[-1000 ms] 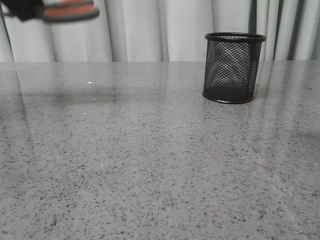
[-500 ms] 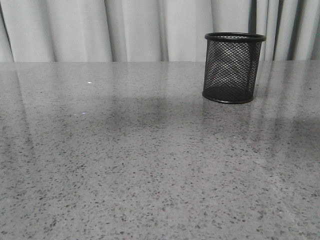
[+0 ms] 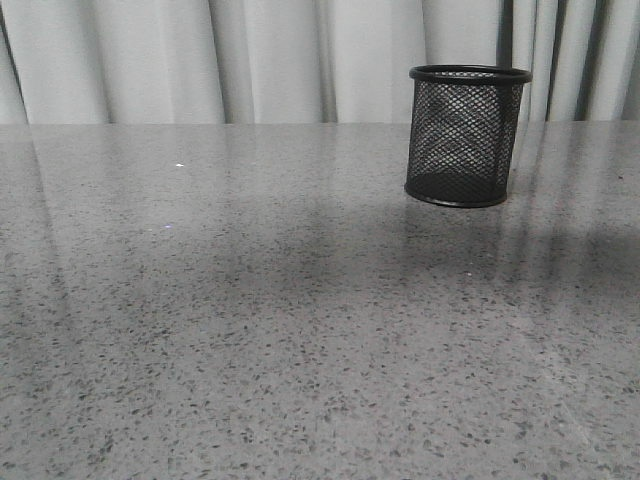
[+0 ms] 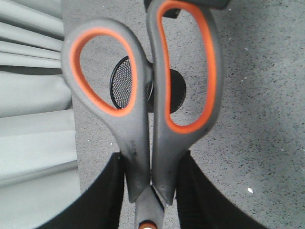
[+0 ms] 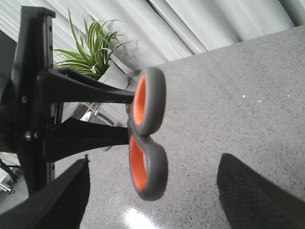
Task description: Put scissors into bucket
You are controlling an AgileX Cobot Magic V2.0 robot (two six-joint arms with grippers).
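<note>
In the left wrist view, nearest the lens, we saw the left claw (image 4: 150,191) clamped on the grey-handled, orange-lined scissors (image 4: 143,100), its two black textured fingers (image 4: 102,198) pressing the shanks just below the loops, with the blades hidden beneath. The loops were smooth, matte plastic, one small and rounded, the other long and oval. Behind them, far below, stood the black wire-mesh cylindrical bucket (image 4: 125,83), its open mouth partly covered by the handles; it rested on the speckled grey stone tabletop (image 4: 257,124), beside pale pleated curtains (image 4: 33,95).

In the right wrist view, the right claw (image 5: 152,200) was spread wide, holding nothing, with its dark fingers (image 5: 252,191) well apart. Beyond them the scissors showed edge-on, carried by the left arm's black frame, with a green spiky-leaved potted plant (image 5: 95,43) farther back.

In the front view, the glossy tabletop lay bare in the foreground, and the bucket stood upright at the far right, before the curtains. Neither arm nor the scissors appeared there, as half a second before; a second before, the scissors had blurred across the upper left corner.
</note>
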